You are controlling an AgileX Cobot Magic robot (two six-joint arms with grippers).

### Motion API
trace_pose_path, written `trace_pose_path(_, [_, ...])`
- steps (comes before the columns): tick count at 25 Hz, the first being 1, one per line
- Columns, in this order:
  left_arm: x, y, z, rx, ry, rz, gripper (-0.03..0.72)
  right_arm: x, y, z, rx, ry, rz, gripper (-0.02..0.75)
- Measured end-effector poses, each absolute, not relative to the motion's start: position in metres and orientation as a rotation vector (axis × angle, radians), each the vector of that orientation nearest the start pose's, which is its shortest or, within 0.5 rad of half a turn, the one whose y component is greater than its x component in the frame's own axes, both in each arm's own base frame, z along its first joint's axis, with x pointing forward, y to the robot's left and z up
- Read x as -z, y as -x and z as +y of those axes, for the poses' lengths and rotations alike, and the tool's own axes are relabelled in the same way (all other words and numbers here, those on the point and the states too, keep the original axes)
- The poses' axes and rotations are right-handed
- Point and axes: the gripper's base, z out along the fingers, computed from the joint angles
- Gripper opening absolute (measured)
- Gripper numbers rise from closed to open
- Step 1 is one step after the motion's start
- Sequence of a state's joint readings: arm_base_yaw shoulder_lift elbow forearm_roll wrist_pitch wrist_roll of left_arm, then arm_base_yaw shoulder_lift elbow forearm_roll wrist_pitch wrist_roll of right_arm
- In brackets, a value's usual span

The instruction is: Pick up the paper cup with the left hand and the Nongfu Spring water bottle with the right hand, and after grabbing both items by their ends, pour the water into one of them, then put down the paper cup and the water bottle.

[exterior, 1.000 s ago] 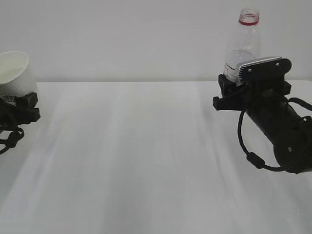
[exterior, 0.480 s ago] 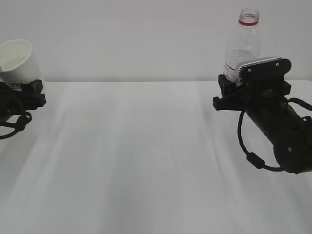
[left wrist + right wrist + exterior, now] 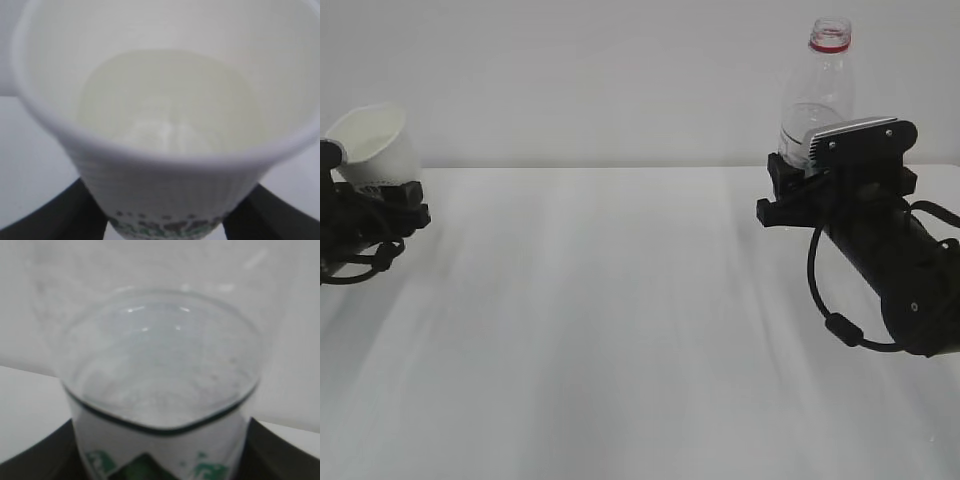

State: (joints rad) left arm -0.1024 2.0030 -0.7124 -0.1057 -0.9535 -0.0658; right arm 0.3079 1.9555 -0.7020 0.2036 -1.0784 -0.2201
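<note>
The white paper cup hangs above the table at the far left, tilted, with its mouth facing up and to the left. My left gripper is shut on its lower part. In the left wrist view the cup fills the frame, with a black finger on each side of its base. The Nongfu Spring water bottle stands upright at the right, uncapped, with a red neck ring. My right gripper is shut on its lower body. Water shows inside the bottle.
The white table spreads between the two arms, with a plain white wall behind. The right arm's thick black body and cable lie low over the table's right side.
My left gripper has carried the paper cup to the right. The right arm and the bottle have not moved.
</note>
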Motion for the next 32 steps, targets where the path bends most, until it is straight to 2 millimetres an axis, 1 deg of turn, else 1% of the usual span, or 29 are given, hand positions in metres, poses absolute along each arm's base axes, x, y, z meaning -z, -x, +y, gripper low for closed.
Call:
trace_pose_path(4, [-0.102, -0.358, -0.028, 0.084, 0.091, 1.847, 0.461, -0.14, -0.338, 0.091, 0.009, 0.223, 1.651, 0.468])
trace_pose_path(13, [-0.086, -0.372, -0.022, 0.071, 0.112, 1.863, 0.459, -0.14, -0.338, 0.091, 0.009, 0.223, 1.651, 0.468])
trace_pose_path(21, [-0.068, -0.376, -0.022, 0.07, 0.115, 1.874, 0.459, -0.14, -0.338, 0.091, 0.011, 0.225, 1.651, 0.468])
trace_pose_path(28, [-0.062, -0.377, -0.023, 0.083, 0.077, 1.826, 0.458, -0.14, -0.338, 0.091, 0.022, 0.236, 1.648, 0.468])
trace_pose_path(32, [-0.063, -0.377, -0.023, 0.084, 0.073, 1.822, 0.458, -0.14, -0.338, 0.091, 0.023, 0.238, 1.647, 0.468])
